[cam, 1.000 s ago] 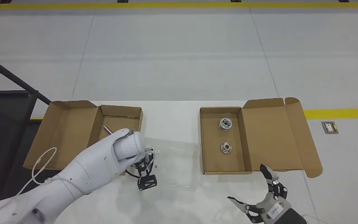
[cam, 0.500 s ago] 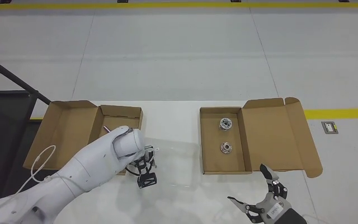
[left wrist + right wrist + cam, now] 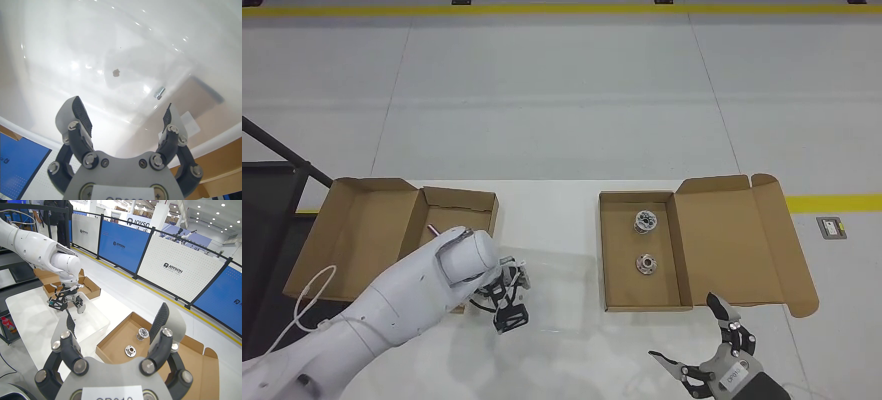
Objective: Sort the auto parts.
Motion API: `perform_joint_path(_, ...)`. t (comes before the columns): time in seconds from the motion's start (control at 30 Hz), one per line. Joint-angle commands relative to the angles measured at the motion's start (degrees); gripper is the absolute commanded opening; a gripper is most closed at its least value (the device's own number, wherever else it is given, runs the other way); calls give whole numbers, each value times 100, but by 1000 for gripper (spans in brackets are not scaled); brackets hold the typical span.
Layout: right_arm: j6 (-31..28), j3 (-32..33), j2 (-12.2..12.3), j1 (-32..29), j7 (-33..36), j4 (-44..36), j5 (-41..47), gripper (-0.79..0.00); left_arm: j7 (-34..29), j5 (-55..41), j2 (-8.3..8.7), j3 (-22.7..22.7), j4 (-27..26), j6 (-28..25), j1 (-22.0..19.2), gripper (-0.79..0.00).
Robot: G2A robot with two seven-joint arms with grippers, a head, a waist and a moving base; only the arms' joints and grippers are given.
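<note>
An open cardboard box [image 3: 362, 235] lay at the left end of the white table [image 3: 542, 210]. Just to its right, the left claw [image 3: 122, 106] hung over a clear plastic tub [image 3: 100, 328] with its fingers spread and nothing between them, and a small silver bolt [image 3: 159, 93] lay on the tub's floor near one wall. Further right, a second open cardboard box [image 3: 620, 280] held two round metal parts [image 3: 644, 220] [image 3: 647, 264], lying apart from each other, and the right claw [image 3: 115, 309] hung near that box's front corner, spread wide and empty
</note>
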Motion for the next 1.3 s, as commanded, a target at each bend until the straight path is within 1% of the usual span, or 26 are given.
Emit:
perform_joint_path(0.0,0,1,0,-1,-1,0,1,0,-10,50,12,30,-64,-40,9,0)
perform_joint_path(0.2,0,1,0,-1,-1,0,1,0,70,291,14,200,-103,-53,-18,0)
perform_joint_path(0.37,0,1,0,-1,-1,0,1,0,42,414,-49,323,-23,-17,-9,0)
perform_joint_path(0.43,0,1,0,-1,-1,0,1,0,6,473,-87,370,38,-27,-15,-62)
perform_joint_path(0.47,0,1,0,-1,-1,0,1,0,3,477,-107,383,67,-38,-15,-120)
perform_joint_path(0.53,0,1,0,-1,-1,0,1,0,22,514,-147,383,132,-34,-5,-188)
perform_joint_path(0.57,0,1,0,-1,-1,0,1,0,40,553,-167,383,164,-41,3,-200)
perform_joint_path(0.73,0,1,0,-1,-1,0,1,0,108,605,-267,383,311,-13,33,-339)
perform_joint_path(0.83,0,1,0,-1,-1,0,1,0,125,605,-316,383,386,10,43,-376)
perform_joint_path(1.07,0,1,0,-1,-1,0,1,0,135,605,-381,383,486,3,20,-394)
perform_joint_path(1.27,0,1,0,-1,-1,0,1,0,184,605,-334,383,402,63,-54,-394)
